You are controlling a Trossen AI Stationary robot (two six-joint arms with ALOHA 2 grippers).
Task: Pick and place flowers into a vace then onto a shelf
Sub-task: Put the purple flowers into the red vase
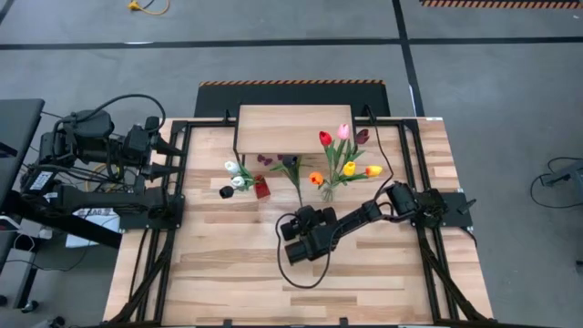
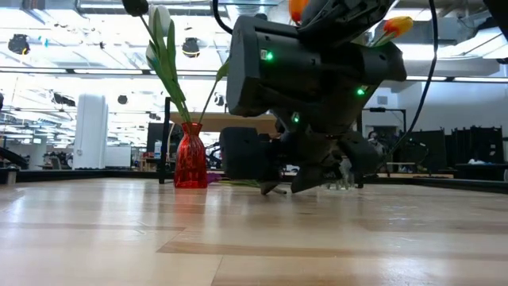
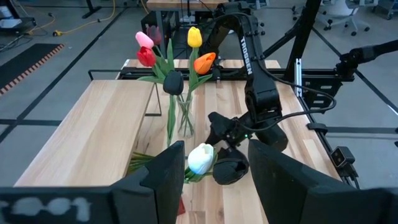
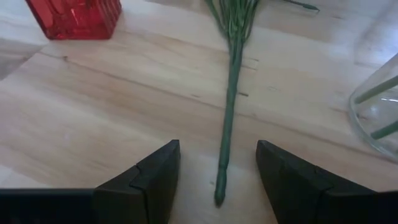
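Note:
A leafy purple-blossom sprig (image 1: 291, 169) lies flat on the table, its green stem (image 4: 231, 93) pointing at my right gripper. My right gripper (image 4: 217, 168) is low over the table and open, one finger on each side of the stem's free end, apart from it. A red vase (image 1: 261, 189) holds two white tulips and a black one (image 3: 200, 158). A clear glass vase (image 1: 328, 191) holds several coloured tulips (image 3: 194, 38). The shelf (image 1: 291, 128) stands at the far edge. My left gripper (image 3: 214, 180) hangs open and raised at the table's left side.
The red vase (image 4: 74, 15) and the glass vase (image 4: 379, 118) stand close on either side of the sprig. A black cable (image 1: 387, 159) runs across the table beside the glass vase. The near half of the table (image 1: 273, 282) is bare wood.

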